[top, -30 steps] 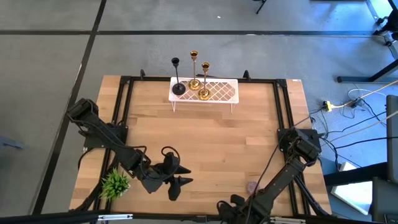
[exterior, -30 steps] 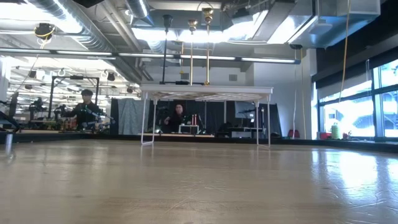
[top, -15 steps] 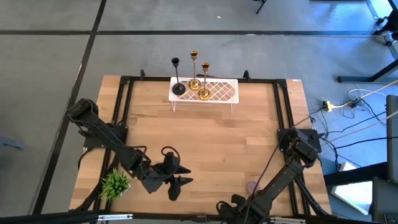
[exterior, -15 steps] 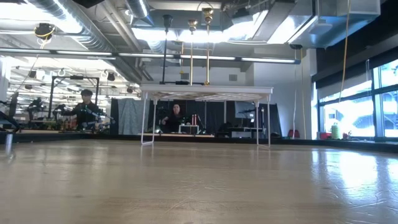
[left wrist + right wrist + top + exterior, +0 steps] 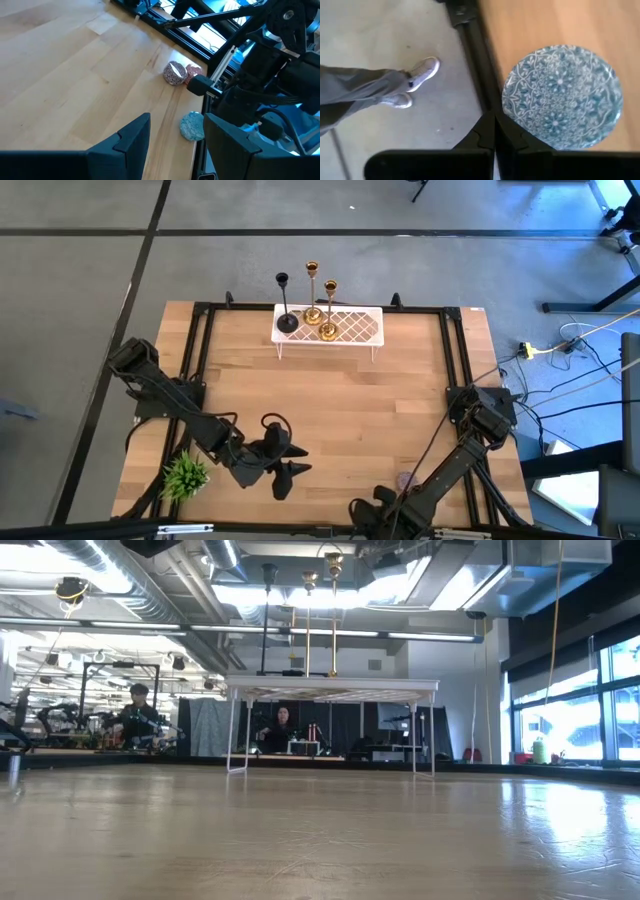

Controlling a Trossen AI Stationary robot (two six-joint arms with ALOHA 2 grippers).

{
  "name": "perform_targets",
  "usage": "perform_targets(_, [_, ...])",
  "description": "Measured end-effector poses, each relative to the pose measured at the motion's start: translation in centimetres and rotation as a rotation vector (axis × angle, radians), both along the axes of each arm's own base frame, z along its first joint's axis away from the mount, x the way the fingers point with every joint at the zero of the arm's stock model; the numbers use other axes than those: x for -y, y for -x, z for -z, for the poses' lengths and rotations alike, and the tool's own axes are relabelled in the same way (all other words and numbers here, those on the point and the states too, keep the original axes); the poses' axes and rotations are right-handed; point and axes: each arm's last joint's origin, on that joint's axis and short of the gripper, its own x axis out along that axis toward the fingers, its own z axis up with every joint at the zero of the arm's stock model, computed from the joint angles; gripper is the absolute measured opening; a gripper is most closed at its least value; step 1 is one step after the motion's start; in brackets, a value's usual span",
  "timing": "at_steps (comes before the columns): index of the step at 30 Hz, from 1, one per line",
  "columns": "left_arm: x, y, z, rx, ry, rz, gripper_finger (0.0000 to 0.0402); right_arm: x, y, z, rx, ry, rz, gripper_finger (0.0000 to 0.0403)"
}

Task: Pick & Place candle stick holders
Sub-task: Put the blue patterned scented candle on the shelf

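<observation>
The three candle stick holders (image 5: 308, 305) stand on the white rack (image 5: 355, 327) at the table's far edge, tall, stiff, likely tippy, best gripped mid-stem; the left end effector (image 5: 285, 460) is open and empty, the right end effector (image 5: 385, 505) closed and empty.

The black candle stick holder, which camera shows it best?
The high view: the black candle stick holder stands whole, base to cup, on the white lattice stand, left of the two gold holders. The low view shows only its dark stem and cup against bright ceiling lights. Neither wrist view shows it.
</observation>
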Motion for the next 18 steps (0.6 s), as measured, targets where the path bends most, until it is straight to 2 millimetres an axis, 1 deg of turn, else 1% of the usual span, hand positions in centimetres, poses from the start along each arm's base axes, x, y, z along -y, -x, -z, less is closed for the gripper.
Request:
perform_targets(5, [-0.1,-0.1,0.0,-0.002,-0.001,0.002,0.018,0.6,0.2,0.2,-0.009,0.076,0.032,0.0])
perform_targets(10, [-0.1,-0.1,0.0,-0.005,-0.014,0.002,0.018,1.6,-0.4,0.3,0.0,0.126,0.067,0.0])
perform_targets(14, [-0.5,-0.2,0.1,-0.012,-0.017,-0.006,0.018,2.2,-1.2,0.2,0.004,0.122,0.09,0.0])
perform_targets(18, [-0.6,-0.4,0.1,-0.019,-0.012,0.001,0.018,1.9,-1.9,-0.4,0.066,0.064,0.069,0.0])
